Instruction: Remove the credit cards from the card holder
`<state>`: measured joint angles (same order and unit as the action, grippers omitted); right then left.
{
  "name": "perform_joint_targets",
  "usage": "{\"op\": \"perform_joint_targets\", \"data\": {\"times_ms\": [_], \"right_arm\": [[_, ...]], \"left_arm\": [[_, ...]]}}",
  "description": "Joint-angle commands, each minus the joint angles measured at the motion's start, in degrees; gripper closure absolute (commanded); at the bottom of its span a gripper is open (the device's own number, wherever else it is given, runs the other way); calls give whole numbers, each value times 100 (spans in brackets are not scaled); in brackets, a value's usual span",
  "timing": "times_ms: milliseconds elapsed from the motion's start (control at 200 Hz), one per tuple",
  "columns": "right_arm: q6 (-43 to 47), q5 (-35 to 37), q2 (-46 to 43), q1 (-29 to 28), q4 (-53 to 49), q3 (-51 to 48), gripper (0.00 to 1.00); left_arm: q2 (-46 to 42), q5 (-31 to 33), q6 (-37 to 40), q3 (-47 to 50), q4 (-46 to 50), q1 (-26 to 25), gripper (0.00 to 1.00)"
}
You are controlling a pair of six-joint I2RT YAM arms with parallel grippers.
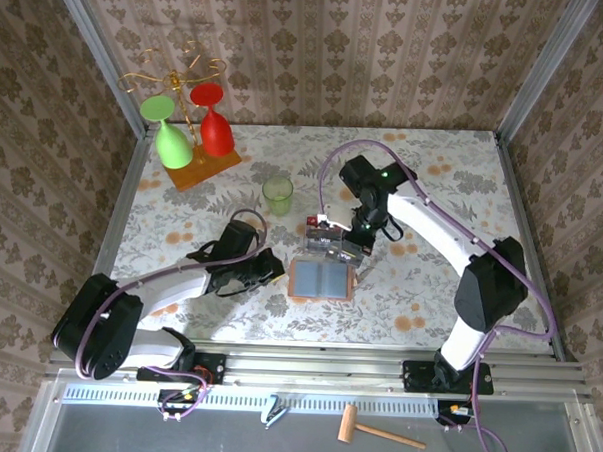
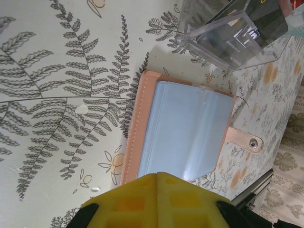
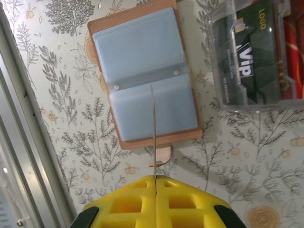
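The card holder (image 1: 322,279) lies open and flat on the table, salmon rim up, with its grey-blue pockets (image 3: 142,71) showing. My right gripper (image 3: 155,176) is shut on a thin credit card (image 3: 154,128), which I see edge-on above the holder. In the top view that gripper (image 1: 359,237) hangs by a clear plastic box (image 1: 333,237) holding a dark card (image 3: 247,61) and a red one (image 3: 292,47). My left gripper (image 2: 157,174) is shut with nothing in it, its tips at the card holder's (image 2: 185,133) left edge, also in the top view (image 1: 276,269).
A green cup (image 1: 278,195) stands behind the holder. A glass rack (image 1: 191,131) with a green and a red glass on an orange base stands at the back left. A wooden mallet (image 1: 373,430) lies below the table's front rail.
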<state>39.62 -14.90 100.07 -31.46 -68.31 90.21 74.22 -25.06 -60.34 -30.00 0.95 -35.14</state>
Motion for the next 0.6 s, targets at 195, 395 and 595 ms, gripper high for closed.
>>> {"op": "perform_joint_targets", "data": {"times_ms": [195,395,595], "right_arm": [[531,272,770,-44,-579,1016,100],[738,290,1242,-44,-708,1609,100],[901,278,1680,-44,-807,2097,100]], "left_arm": [[-300,106,88,176,175,187,93],[-303,89,101,204,176,313,93],[-254,71,108,170,183,425,93]]}}
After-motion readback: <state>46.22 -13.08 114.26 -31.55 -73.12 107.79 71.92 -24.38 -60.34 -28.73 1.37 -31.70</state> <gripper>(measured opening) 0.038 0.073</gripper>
